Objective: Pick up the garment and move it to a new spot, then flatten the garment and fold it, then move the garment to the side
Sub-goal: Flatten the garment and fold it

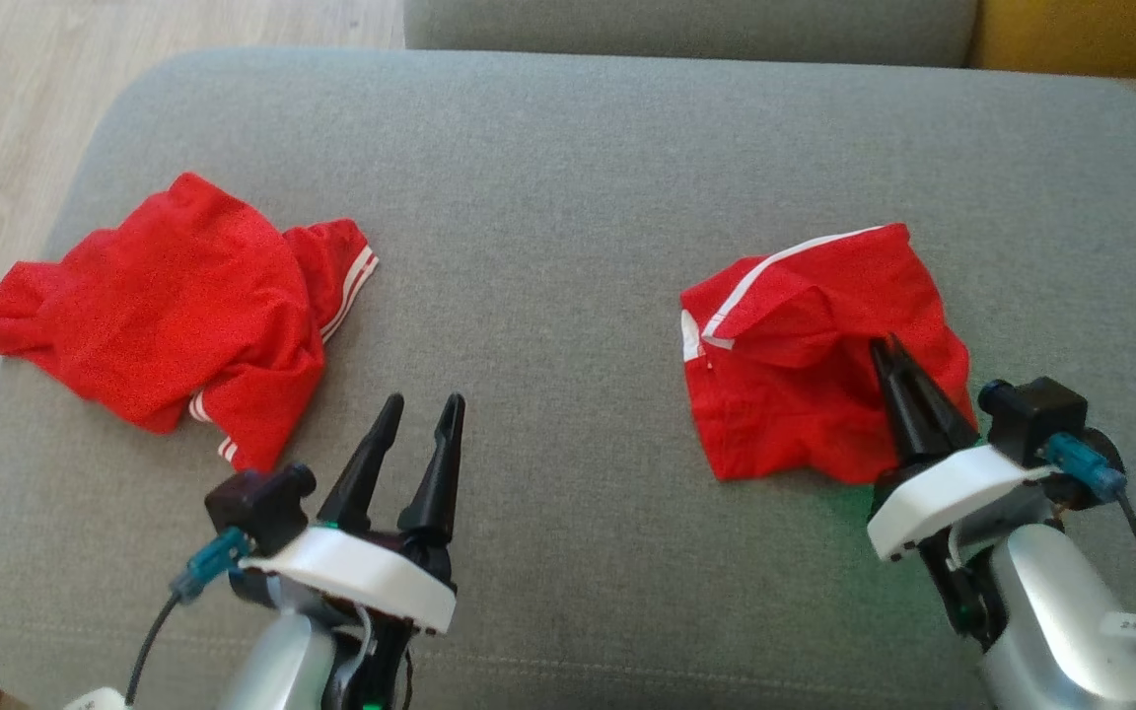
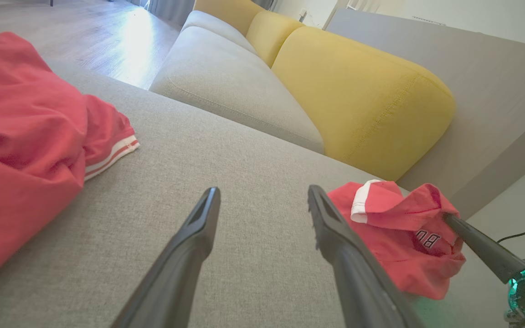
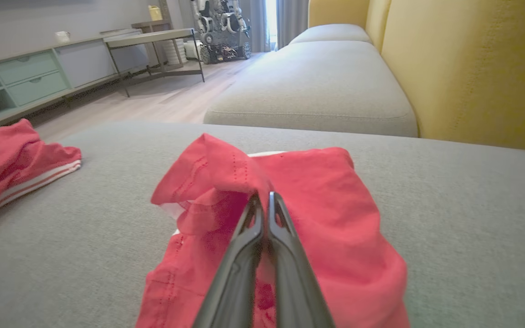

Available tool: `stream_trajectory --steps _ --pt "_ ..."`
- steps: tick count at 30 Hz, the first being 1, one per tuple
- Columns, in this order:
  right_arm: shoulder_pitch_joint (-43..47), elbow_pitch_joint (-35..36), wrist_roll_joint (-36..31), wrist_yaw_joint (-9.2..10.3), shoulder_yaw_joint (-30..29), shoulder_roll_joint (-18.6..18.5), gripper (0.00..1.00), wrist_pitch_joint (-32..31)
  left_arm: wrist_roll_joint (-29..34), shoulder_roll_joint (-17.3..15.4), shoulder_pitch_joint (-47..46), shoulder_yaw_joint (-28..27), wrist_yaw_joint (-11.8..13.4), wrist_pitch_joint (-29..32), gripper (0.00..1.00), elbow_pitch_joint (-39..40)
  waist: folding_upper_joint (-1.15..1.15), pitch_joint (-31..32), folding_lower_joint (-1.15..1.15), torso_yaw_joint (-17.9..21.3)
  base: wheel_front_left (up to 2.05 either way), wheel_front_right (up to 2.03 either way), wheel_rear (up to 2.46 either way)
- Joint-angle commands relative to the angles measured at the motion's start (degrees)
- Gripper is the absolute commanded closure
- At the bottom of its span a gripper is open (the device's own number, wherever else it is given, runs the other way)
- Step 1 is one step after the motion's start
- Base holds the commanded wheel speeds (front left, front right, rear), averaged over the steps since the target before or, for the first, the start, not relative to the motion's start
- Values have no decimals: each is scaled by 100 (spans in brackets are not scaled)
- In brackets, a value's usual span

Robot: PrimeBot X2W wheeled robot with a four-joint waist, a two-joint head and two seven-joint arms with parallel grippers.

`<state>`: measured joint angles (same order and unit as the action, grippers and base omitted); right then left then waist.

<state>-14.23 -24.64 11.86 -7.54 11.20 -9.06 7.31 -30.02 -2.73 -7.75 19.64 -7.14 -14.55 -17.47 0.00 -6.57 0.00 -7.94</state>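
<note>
At 3 o'clock on the cushion [image 1: 548, 197] the right gripper [image 1: 886, 345] pinches the red garment [image 1: 805, 316]; left gripper [image 1: 425, 404], jaws spread, at 7 o'clock; second garment [image 1: 164, 306] at 9 o'clock.

layout | I have two garments on the ottoman [image 1: 548, 197]: left garment [image 1: 164, 306] by its left edge, right garment [image 1: 805, 394] well apart to the right | my left gripper [image 1: 424, 402] over the bare top between them, nearer the left one | my right gripper [image 1: 886, 345] tips on the right garment | sofa seat [image 1: 686, 30] behind the ottoman, floor [image 1: 16, 99] to its left
</note>
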Motion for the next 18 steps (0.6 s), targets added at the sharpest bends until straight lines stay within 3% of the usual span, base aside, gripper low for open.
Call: stream_trajectory --steps 1,7,18 --pt "20 293 179 5 224 -95 100 -56 -39 -15 -56 -183 -35 -45 0 141 0 58 0 27 0 0 0" --pt "258 947 1414 5 942 -486 100 -617 -32 -15 14 -144 -35 -45 0 124 0 176 0 68 0 0 0" --pt "510 1341 2816 5 1688 -1024 100 -1265 -4 -15 84 -104 -35 -45 0 87 0 204 0 -12 0 0 0"
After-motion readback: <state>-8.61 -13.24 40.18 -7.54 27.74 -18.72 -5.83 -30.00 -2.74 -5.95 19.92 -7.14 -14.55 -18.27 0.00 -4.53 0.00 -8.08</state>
